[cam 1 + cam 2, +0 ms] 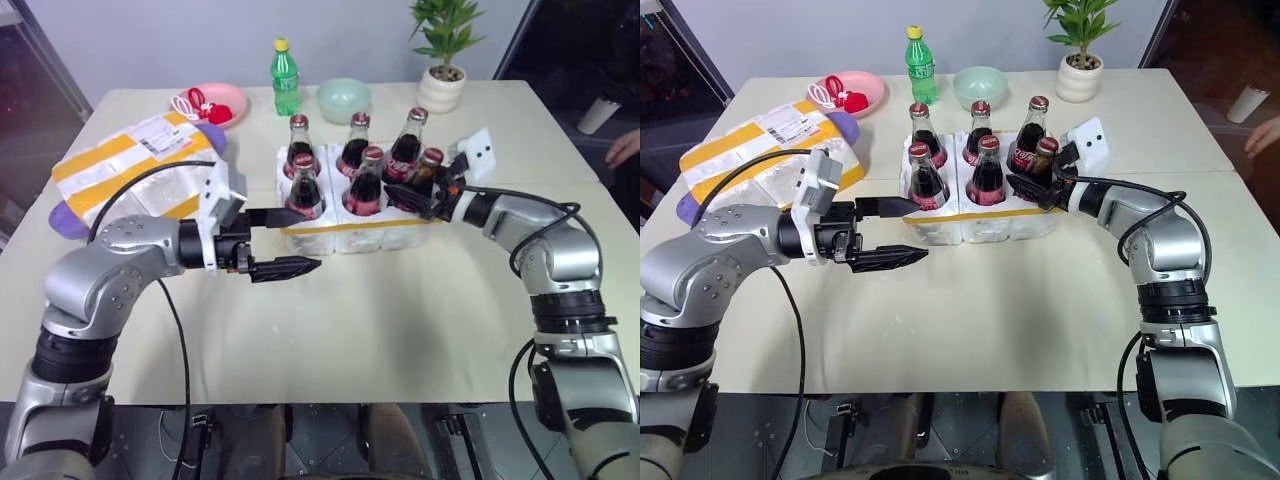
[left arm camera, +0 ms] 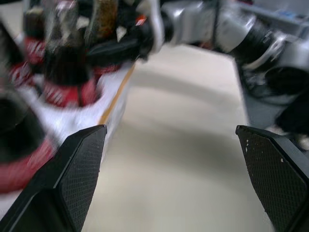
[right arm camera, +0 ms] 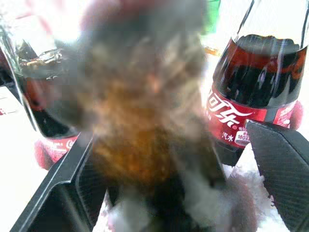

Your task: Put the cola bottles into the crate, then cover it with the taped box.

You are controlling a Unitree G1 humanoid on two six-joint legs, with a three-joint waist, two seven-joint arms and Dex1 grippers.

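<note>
Black, cross-hatched fingers of the left gripper stand wide apart with nothing between them, held over the bare cream table just in front of the crate; its upper finger stops short of the near-left cola bottle. In the left wrist view the two textured pads frame bare tabletop, with the crate's corner and yellow strip beside one of them.

The crate is a low white foam tray with a yellow tape strip along the upper edge of its near side. All six cola bottles stand upright in its round pockets, three in the near row and three behind: dark glass, red caps, red labels.

At the crate's right end, the right gripper sits around the near-right bottle. In the right wrist view its fingers are spread to either side of that bottle, which blurs brown and grey close to the lens; I cannot tell whether they touch it. The neighbouring bottle's red label carries white script in Chinese characters.

Further back on the left lies the taped box, white foam wrapped in broad yellow bands, a printed white label on top, too small to read. It is well apart from the right gripper.
</note>
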